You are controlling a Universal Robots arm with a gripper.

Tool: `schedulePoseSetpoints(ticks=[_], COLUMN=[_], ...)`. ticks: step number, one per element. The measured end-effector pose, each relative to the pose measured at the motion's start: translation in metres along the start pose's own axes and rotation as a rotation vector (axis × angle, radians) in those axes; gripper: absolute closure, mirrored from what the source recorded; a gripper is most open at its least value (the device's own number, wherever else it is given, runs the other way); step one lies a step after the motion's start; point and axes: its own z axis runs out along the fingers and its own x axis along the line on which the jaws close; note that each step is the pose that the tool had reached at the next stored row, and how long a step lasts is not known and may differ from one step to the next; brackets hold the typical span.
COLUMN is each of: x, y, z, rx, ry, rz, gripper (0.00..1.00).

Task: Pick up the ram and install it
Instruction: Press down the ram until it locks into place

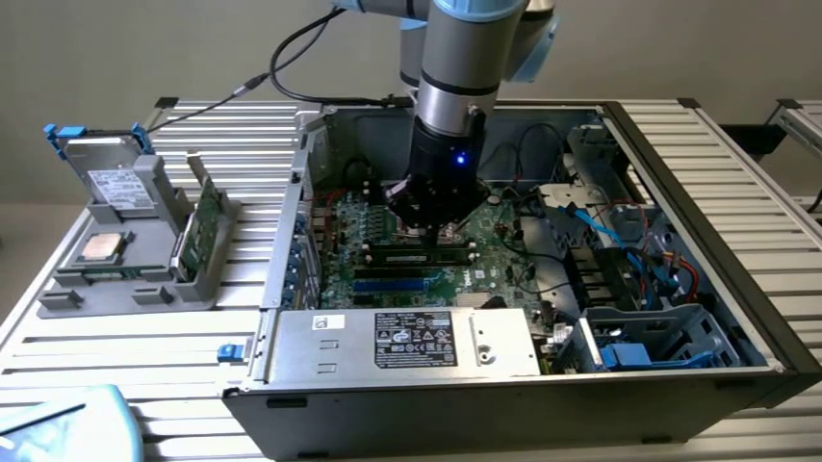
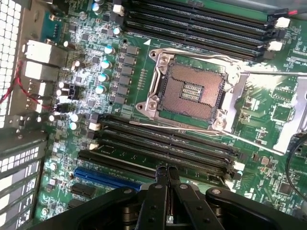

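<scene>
My gripper (image 1: 432,227) is down inside the open computer case (image 1: 719,241), over the green motherboard (image 2: 144,57). Its two black fingers (image 2: 160,184) are pressed together with no gap, so it is shut. The tips rest at the top edge of the ram (image 1: 418,256), a long dark stick standing in a memory slot directly beneath them. From the wrist, the ram (image 2: 122,162) runs as a narrow strip along the slot nearest the fingertips. Whether the tips press on it or only hover I cannot tell.
The open processor socket (image 2: 189,91) and several black memory slots (image 2: 192,24) lie beyond the fingers. A silver power supply box (image 1: 411,342) and blue cables (image 1: 629,250) crowd the case. At the exterior view's left, a grey holder (image 1: 129,279) carries a silver processor chip (image 1: 103,247) and an upright green board (image 1: 195,236).
</scene>
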Motion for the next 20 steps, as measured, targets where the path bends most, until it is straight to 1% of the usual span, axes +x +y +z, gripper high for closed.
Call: schedulePoseSetpoints(ticks=[9,20], x=[-0.0001,0.0002], y=[0.0000,-0.0001], z=[0.0001,-0.0027], rx=[-0.0092,-0.0165], ry=[0.0028,0.0061], rz=[0.099,0.197], gripper=[0.89,0.89])
